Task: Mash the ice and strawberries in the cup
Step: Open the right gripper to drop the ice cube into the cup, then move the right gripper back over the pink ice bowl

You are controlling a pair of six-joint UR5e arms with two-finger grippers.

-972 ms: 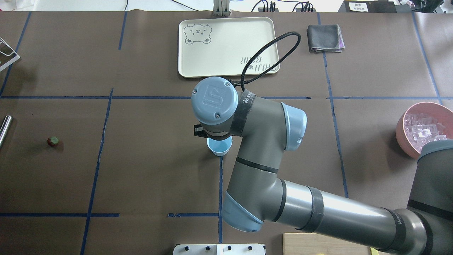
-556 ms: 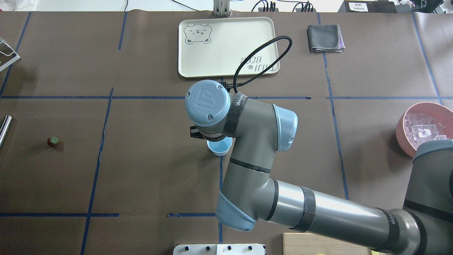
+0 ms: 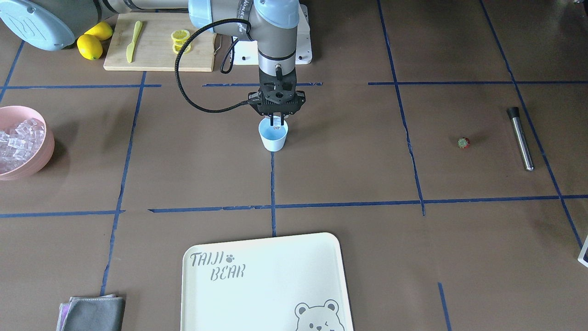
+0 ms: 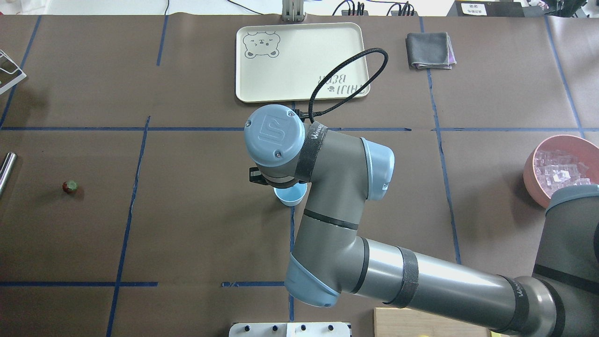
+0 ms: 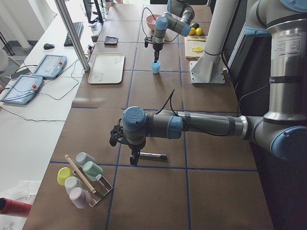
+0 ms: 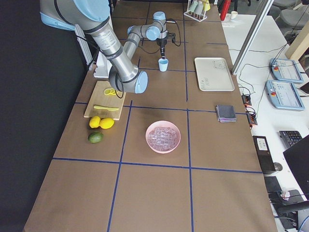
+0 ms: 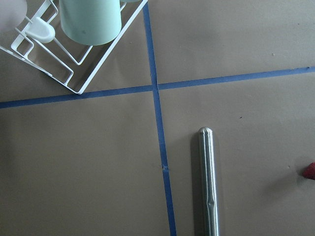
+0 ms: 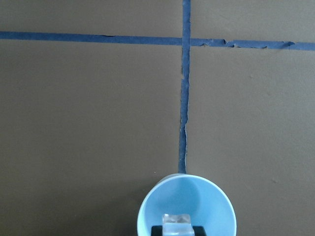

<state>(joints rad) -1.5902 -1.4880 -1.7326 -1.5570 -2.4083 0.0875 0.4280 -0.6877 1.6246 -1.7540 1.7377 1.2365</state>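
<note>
The light blue cup (image 3: 273,139) stands upright at the table's middle; it also shows in the overhead view (image 4: 292,196) and the right wrist view (image 8: 197,201). My right gripper (image 3: 275,124) hangs straight over the cup, shut on one clear ice cube (image 8: 176,222) at the cup's mouth. The strawberry (image 3: 464,143) lies alone far off on my left side, and its red edge shows in the left wrist view (image 7: 310,170). My left gripper (image 5: 134,159) hovers near a metal rod; I cannot tell if it is open or shut.
A pink bowl (image 3: 43,151) of ice cubes (image 4: 559,168) sits on my right. The metal rod (image 3: 520,138) lies near the strawberry. A cream tray (image 3: 275,257), a grey cloth (image 4: 429,50), a cutting board with lemons (image 3: 89,46) and a cup rack (image 7: 59,59) are around.
My right wrist has shifted a little to the left over the cup, then held still. The cup, strawberry and bowl have not moved.
</note>
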